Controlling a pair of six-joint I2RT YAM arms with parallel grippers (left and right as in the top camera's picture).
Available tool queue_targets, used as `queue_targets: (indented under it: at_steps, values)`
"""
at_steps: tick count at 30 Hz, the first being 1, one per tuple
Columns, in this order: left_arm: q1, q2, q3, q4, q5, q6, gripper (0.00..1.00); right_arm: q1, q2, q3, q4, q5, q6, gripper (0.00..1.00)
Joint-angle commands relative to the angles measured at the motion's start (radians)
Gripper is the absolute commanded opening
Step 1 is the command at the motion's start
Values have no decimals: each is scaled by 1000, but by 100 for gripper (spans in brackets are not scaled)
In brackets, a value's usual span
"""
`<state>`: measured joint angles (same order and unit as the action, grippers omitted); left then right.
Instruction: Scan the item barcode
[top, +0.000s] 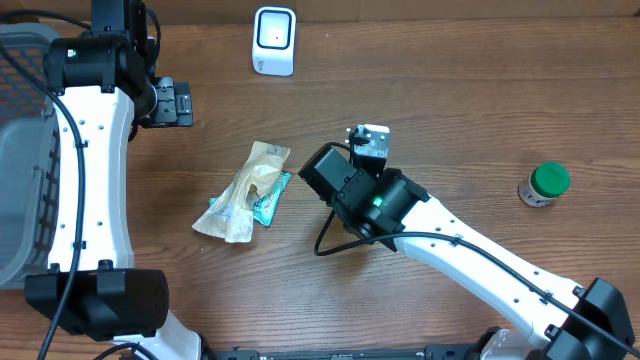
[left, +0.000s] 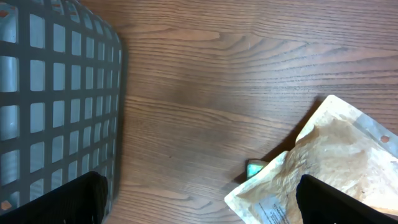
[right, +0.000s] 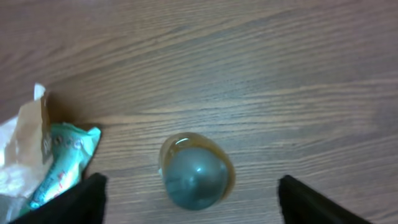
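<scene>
The right gripper (top: 366, 140) is held well above the middle of the table (top: 450, 80). It is open. In the right wrist view its two black fingers (right: 68, 202) are seen far apart at the bottom corners. A small round thing (right: 196, 177) is seen on the wood between them. It is not touched by either finger. It is blue-green on top and blurry, so what it is cannot be told. From above it is mostly hidden under the gripper.

Near it, on its left side, a blue-green packet (top: 270, 200) is seen on the table. A tan paper bag (top: 245, 185) is laid partly over the packet, and the two are touching.

The left gripper (left: 199, 190) is open too. Its fingers are spread wide and nothing is held between them. It is held over bare wood, with a grey basket (left: 56, 93) on one side and the tan bag on the other.

A white scanner (top: 274, 40) is stood up at the far edge of the table, well apart from both grippers. A little bottle with a green cap (top: 543, 184) is seen alone on the right side of the table.
</scene>
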<state>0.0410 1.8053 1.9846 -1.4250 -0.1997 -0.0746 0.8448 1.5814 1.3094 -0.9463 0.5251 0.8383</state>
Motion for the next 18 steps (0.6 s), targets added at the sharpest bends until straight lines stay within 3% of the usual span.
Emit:
queue_targets:
  at_steps: [1, 5, 12, 18]
  values:
    - [-2, 1, 12, 0, -10, 7, 100, -7, -2, 32, 7, 11, -40, 91]
    - [-2, 1, 12, 0, -10, 7, 100, -63, -2, 69, 10, -125, -235, 92]
    - [-2, 1, 12, 0, -10, 7, 99, -270, -2, 184, -104, -623, -581, 100]
    - [-2, 1, 12, 0, -10, 7, 100, -318, 16, 182, -202, -594, -636, 100]
